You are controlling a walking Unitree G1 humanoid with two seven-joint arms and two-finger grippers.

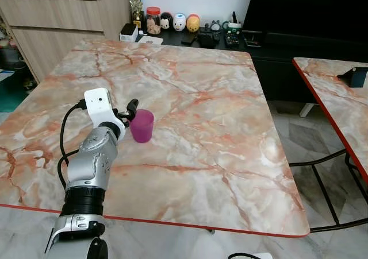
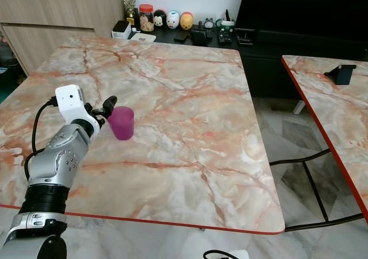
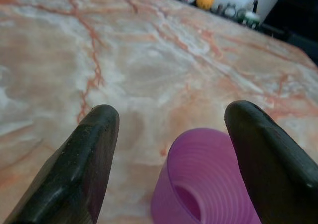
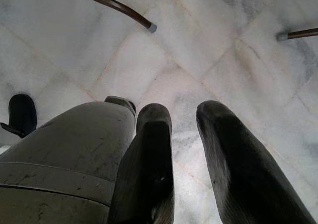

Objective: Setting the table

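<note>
- The purple cup (image 1: pixel 141 126) stood upright on the marble table (image 1: pixel 218 127), toward its near left part.
- The left gripper (image 3: pixel 171 134) sat just left of the cup, its fingers (image 3: pixel 84 159) spread wide, the cup just beyond them and nothing held.
- The right gripper (image 4: pixel 184 129) hung over the tiled floor (image 4: pixel 208 45), fingers slightly parted, empty.

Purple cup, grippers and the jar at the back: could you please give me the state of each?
Purple cup: upright on the marble table, mouth open, just beyond the left gripper's fingers; contact not clear.
Left gripper: open, fingers just short of the cup.
Right gripper: hanging idle over the floor, fingers slightly apart, holding nothing.
Jar: upright, red lid on.
</note>
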